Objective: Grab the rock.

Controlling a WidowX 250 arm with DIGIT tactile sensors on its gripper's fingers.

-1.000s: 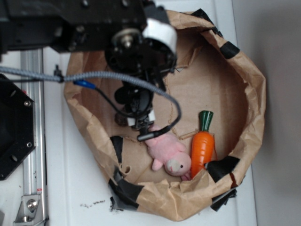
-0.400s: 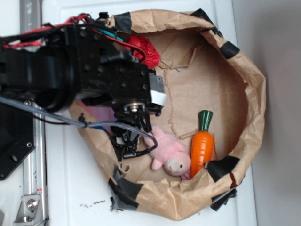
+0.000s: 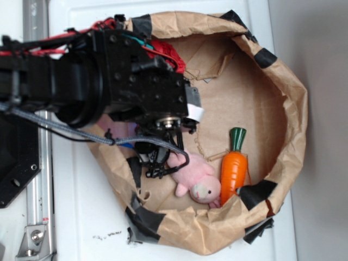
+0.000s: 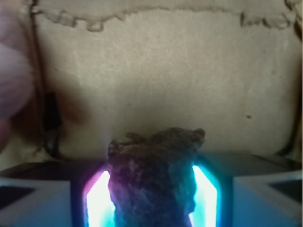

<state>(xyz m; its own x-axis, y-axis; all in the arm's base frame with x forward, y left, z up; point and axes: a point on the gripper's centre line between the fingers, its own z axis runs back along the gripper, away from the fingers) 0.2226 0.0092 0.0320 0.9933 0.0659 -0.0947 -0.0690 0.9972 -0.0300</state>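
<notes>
Rock (image 4: 154, 177) sits clamped between the two lit pads of the gripper (image 4: 151, 198), pinched at its sides so the rough pointed top sticks out past the tips. Gripper (image 3: 157, 163) hangs inside the paper bag (image 3: 283, 109) near its left wall, just beside the pink plush toy (image 3: 196, 179). The carrot (image 3: 234, 166) lies well clear, so the grab looks done.

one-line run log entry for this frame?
phase: grasp | end effector: shut on rock | site: paper bag, beside pink plush | carrot: untouched
</notes>
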